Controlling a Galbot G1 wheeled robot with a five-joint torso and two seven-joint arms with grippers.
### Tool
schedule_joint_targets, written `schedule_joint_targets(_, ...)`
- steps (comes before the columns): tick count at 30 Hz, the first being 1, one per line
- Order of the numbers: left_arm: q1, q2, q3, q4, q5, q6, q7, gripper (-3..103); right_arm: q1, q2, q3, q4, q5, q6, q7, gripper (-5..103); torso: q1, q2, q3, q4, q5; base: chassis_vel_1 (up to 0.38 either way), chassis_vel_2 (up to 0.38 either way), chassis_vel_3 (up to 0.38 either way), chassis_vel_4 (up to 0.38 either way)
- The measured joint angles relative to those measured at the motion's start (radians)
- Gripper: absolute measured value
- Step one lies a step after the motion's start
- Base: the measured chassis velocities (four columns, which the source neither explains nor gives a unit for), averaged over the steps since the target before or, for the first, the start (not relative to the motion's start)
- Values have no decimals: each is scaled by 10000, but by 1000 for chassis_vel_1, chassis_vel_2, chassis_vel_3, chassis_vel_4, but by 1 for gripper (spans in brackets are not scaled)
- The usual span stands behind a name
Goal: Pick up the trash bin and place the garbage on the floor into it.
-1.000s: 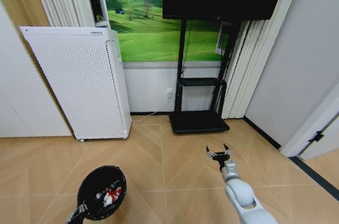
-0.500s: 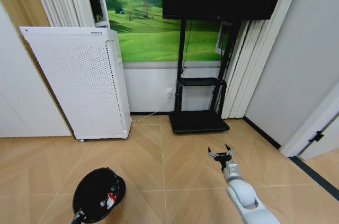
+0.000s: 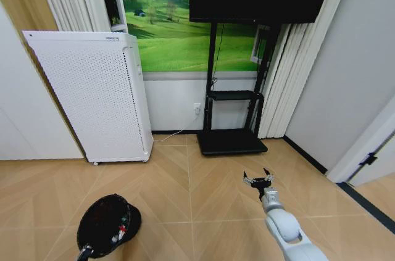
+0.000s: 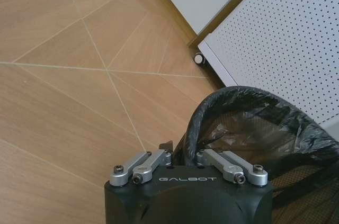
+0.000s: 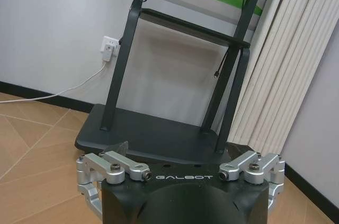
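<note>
Head view shows the trash bin (image 3: 106,234) low on the left above the wood floor (image 3: 197,187), red and greenish garbage (image 3: 119,228) lying inside it. Left wrist view has the left gripper (image 4: 184,156) opening at the bin's bag-lined rim, near a white cabinet (image 4: 275,38). The right gripper (image 3: 258,179) hovers with fingers spread wide, facing the TV stand (image 5: 175,102).
</note>
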Motion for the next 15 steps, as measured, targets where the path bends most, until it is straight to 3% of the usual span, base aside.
schedule_joint_targets(6,-133,71,-107,-3,88,48,-35,43,48,-28,6,-118,-17,-2,-82,100,0,0,0,1,-1,0,0,0,0)
schedule_joint_targets(8,-149,80,-120,-11,88,69,-45,43,53,-31,9,-143,-16,-6,-84,100,0,0,0,1,-1,0,0,0,0)
schedule_joint_targets(13,-175,104,-168,-108,147,94,-20,66,28,32,6,-189,-16,-39,-98,100,0,0,0,1,-3,0,0,0,0)
schedule_joint_targets(15,-175,109,-188,-147,168,104,2,66,13,50,2,-189,-16,-51,-101,100,-1,0,0,2,-3,0,0,0,0)
